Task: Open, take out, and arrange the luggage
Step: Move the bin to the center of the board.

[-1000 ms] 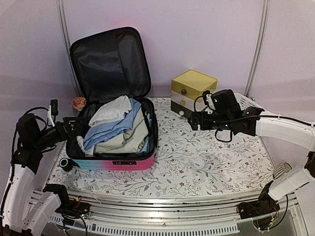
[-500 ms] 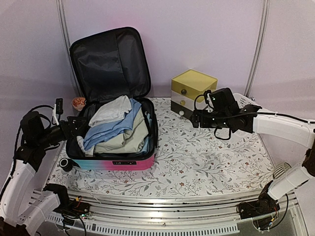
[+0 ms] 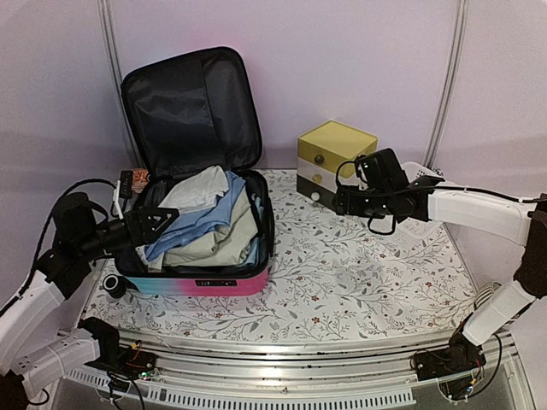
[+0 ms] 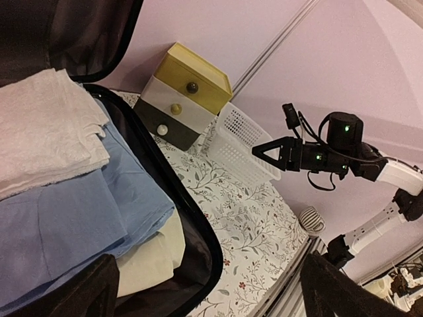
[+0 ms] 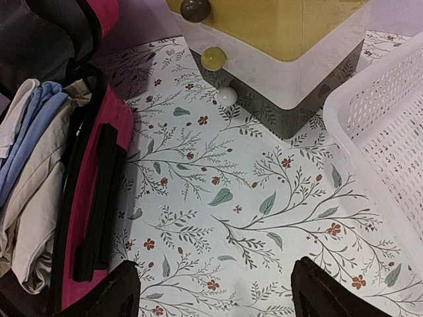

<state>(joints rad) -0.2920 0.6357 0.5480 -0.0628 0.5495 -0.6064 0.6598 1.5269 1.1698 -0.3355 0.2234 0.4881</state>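
The luggage (image 3: 205,284) lies open on the left of the table, its black-lined lid (image 3: 192,107) standing upright at the back. Folded clothes (image 3: 205,218) fill it: white (image 4: 46,125), blue (image 4: 79,218) and beige (image 4: 152,257). My left gripper (image 3: 165,221) is open and empty, hovering over the left side of the clothes; its jaws stand wide apart in the left wrist view (image 4: 211,294). My right gripper (image 3: 342,203) is open and empty above the floral cloth, right of the luggage's pink side (image 5: 99,152); in the right wrist view (image 5: 215,294) only cloth lies between its fingers.
A yellow-topped drawer box (image 3: 335,154) stands at the back right, with a white mesh basket (image 3: 427,179) to its right. A striped cup (image 3: 489,295) sits at the table's right edge. A black wheel (image 3: 114,284) shows at the luggage's front left corner.
My left gripper has moved right, from beside the luggage's left wall to over the clothes. My right gripper has shifted slightly back and has begun to close.
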